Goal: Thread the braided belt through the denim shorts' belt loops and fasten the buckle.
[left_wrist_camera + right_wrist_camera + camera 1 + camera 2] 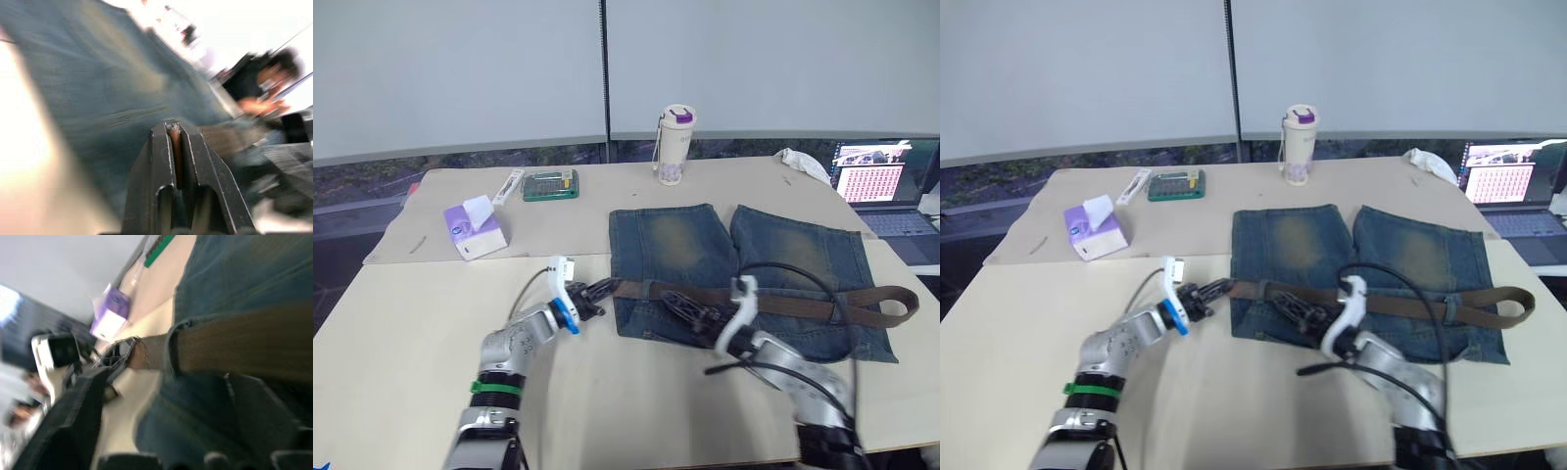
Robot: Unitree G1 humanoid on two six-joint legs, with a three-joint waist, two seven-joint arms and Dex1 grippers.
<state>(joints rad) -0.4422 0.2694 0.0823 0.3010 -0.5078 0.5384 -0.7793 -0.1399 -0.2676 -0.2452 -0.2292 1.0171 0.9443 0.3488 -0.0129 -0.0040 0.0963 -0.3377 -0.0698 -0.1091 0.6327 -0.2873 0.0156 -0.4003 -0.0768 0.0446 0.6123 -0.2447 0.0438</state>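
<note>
Left gripper is clenched on the belt tip at the shorts' left waist edge. Belt already lies across the waistband, apparently through loops, tail looped off the right side. Right gripper hovers over the waistband; it's open. You've still got buckling left.

Denim shorts flat on the table, faded patches on both legs, waistband toward the robot. Braided belt, dark brown, runs along the waistband under the belt loops; one end pokes past the shorts' left edge, the other curls in a loop past the right edge.
</note>
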